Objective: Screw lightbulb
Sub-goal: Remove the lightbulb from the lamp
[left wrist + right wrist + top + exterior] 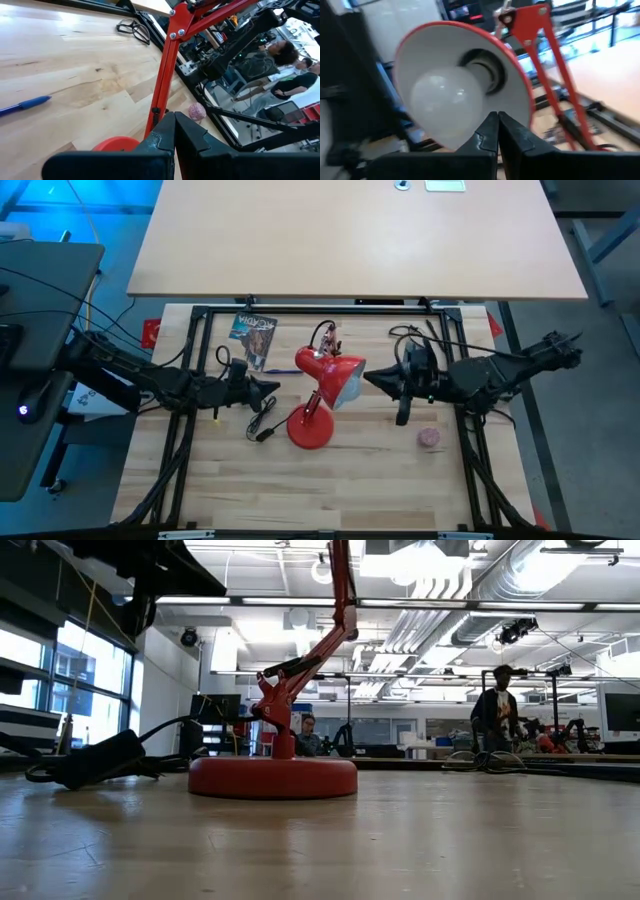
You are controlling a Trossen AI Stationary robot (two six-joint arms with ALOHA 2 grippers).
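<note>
While the lightbulb [451, 102] sits in the red lamp [470, 65], both end effectors [497, 125] [174, 131] are pressed together, empty; the booklet reads "ACADIA".

Light wooden worktop [400, 840] fills the near half. Red round lamp base [272, 778] sits flat on it, left of centre, further back. Red jointed metal lamp arm [318, 640] rises from the base, leans right, then goes straight up out of view at the top. Black power adapter with black cable [95, 760] lies on the worktop left of the base, apart from it. Dark overhead structure [150, 565] at upper left. Far behind, in the room: a person standing [497, 715] at right, another person seated [307, 736] just right of the lamp arm.
</note>
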